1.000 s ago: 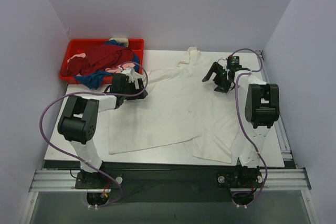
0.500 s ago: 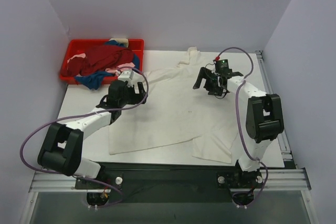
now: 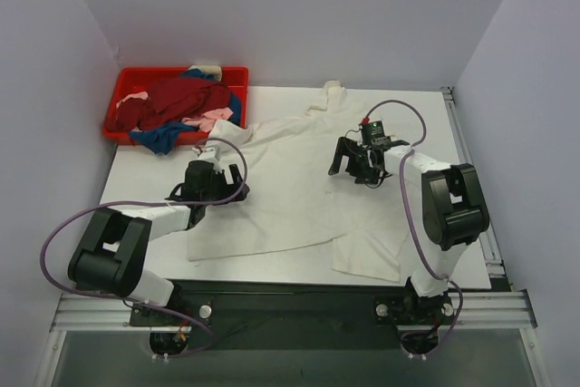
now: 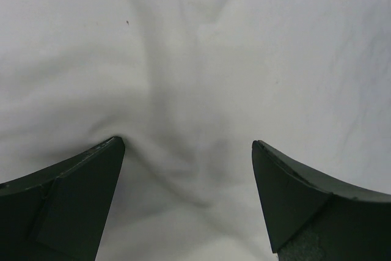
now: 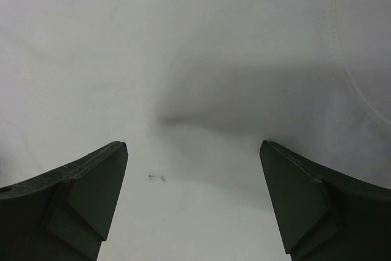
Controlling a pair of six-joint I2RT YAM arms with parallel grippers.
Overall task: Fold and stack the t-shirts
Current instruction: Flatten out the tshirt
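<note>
The large cream-white t-shirt (image 3: 299, 197) lies spread over the middle of the table, one sleeve reaching toward the back. My left gripper (image 3: 234, 186) hangs open just over its left part; the left wrist view shows wrinkled white cloth (image 4: 195, 59) between the wide-apart jaws of this gripper (image 4: 188, 151). My right gripper (image 3: 344, 168) is open low over the shirt's right part, and smooth white cloth (image 5: 183, 47) fills the right wrist view around that gripper (image 5: 192, 151). Neither holds anything. The dark red t-shirt (image 3: 181, 95), blue one (image 3: 159, 138) and pale pink one (image 3: 210, 118) lie heaped in the tray.
The red plastic tray (image 3: 154, 72) stands at the back left corner of the table. White walls close in the back and both sides. The shirt's lower right part (image 3: 367, 256) reaches the table's near edge.
My left gripper has moved nearer along the shirt's left side, its arm swinging out left. The right gripper has come left and nearer, from the table's back right onto the shirt. Both stayed open.
</note>
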